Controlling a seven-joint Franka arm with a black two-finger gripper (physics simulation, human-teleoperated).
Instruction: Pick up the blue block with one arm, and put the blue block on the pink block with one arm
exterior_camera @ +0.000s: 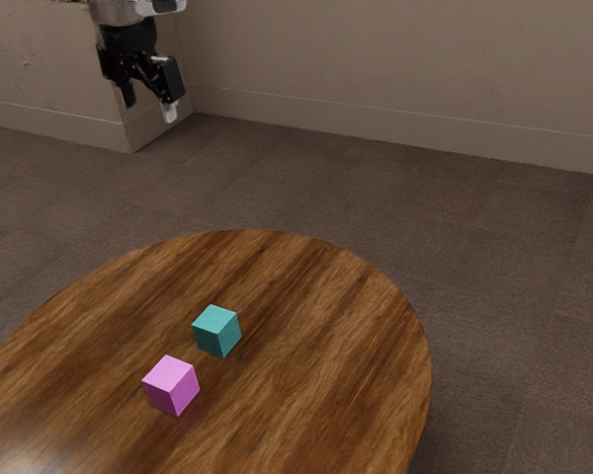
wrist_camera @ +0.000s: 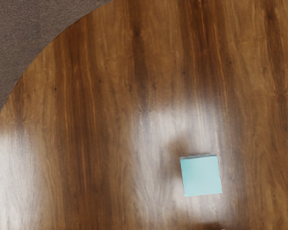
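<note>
The blue block [exterior_camera: 216, 330], a teal-blue cube, rests on the round wooden table [exterior_camera: 316, 286] near its middle. The pink block [exterior_camera: 171, 384] stands just beside it, nearer the front edge and a little toward the exterior view's left; a small gap separates the two. My gripper [exterior_camera: 148, 101] hangs high above the table's far side at the exterior view's upper left, open and holding nothing. In the wrist view the blue block [wrist_camera: 200, 175] is seen from straight above on the glossy table top [wrist_camera: 134, 96], far below my hand.
Brown carpet [exterior_camera: 455, 197] surrounds the table, and a beige wall [exterior_camera: 395, 59] runs along the back. In the wrist view the table's curved edge meets the carpet [wrist_camera: 19, 28]. Bare wood lies toward the exterior view's right of the blocks.
</note>
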